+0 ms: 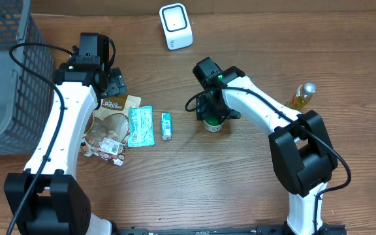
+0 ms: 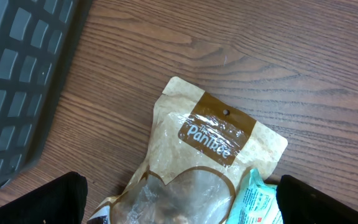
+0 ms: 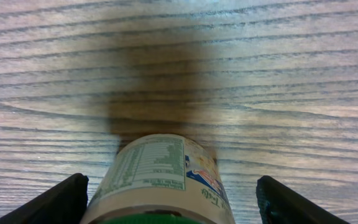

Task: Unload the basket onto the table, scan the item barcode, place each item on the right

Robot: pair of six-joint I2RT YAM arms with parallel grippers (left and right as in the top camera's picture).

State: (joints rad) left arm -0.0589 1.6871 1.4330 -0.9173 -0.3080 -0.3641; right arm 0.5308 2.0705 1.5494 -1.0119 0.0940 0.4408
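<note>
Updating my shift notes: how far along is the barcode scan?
Nothing looks scanned yet: the white box-shaped scanner stands alone. In hand: the right gripper, open, straddles the small green-lidded jar with a printed label, not gripping it. Remaining: grasp, lift, show its barcode to the scanner. The left gripper hangs open above the brown paper pouch.

a mock shop checkout on a lab bench, that's the look here. there's a wood-grain table [image 1: 194, 183], and at its far edge stands a small white barcode scanner [image 1: 175, 25]. a grey plastic basket [image 1: 5, 98] sits at the left edge. packaged goods are laid out: a snack pouch [image 1: 114, 108], a teal packet [image 1: 140, 126], a labelled tub [image 3: 154, 168], a yellow bottle [image 1: 300, 98]. a white robot arm on the left [image 1: 64, 130] and another on the right [image 1: 260, 108] mark it as a robotics test rig.
</note>
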